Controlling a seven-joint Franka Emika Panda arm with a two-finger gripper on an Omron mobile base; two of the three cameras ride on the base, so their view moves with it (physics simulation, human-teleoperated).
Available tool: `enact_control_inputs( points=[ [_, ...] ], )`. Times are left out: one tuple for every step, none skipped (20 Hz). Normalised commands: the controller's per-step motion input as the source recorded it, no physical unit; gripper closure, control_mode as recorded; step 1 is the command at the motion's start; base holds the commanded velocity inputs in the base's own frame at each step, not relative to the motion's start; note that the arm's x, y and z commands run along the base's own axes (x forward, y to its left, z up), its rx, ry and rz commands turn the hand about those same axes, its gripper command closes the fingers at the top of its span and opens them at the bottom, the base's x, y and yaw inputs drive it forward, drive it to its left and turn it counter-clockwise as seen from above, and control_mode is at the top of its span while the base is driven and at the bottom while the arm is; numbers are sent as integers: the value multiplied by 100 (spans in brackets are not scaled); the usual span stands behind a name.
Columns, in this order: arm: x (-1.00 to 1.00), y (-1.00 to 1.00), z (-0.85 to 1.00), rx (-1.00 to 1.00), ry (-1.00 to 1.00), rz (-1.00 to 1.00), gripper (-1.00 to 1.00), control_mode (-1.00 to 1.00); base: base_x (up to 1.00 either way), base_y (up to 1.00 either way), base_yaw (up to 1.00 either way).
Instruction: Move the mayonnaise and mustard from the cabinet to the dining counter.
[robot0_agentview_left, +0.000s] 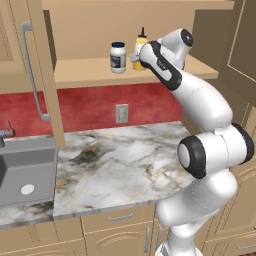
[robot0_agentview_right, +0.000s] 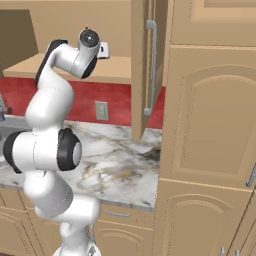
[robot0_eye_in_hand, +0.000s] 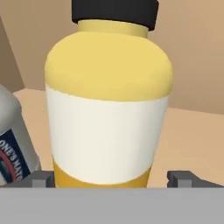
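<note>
On the open shelf of the light tan wooden wall cabinet, the squat white mayonnaise jar with its dark blue lid sits on the left, and just beside it stands the yellow mustard squeeze bottle with the black nozzle. The gripper is spread wide, one fingertip either side of the mustard's base, though contact is hard to call.

A marble worktop with dark and brown veins runs below a red backsplash that carries a pale wall outlet. A grey sink sits at its left end, with light wooden drawers beneath.
</note>
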Motion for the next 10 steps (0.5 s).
enact_control_inputs(
  points=[
    [22,1,-12,0,3,1,-100,-100,0,0,0],
    [22,0,-13,0,3,1,-100,-100,0,0,0],
    [22,0,-14,0,3,1,-100,-100,0,0,0],
    [21,2,-21,0,2,1,100,-100,0,0,0],
    [21,0,-26,0,5,1,100,-100,0,0,0],
    [14,0,-29,0,0,2,100,-100,0,0,0],
    [16,4,-34,0,0,2,100,-100,0,0,0],
    [14,0,-35,0,0,2,100,-100,0,0,0],
    [6,0,-29,2,-1,2,100,-100,0,0,0],
    [0,0,-30,1,-5,2,100,-100,0,0,0]
  ],
)
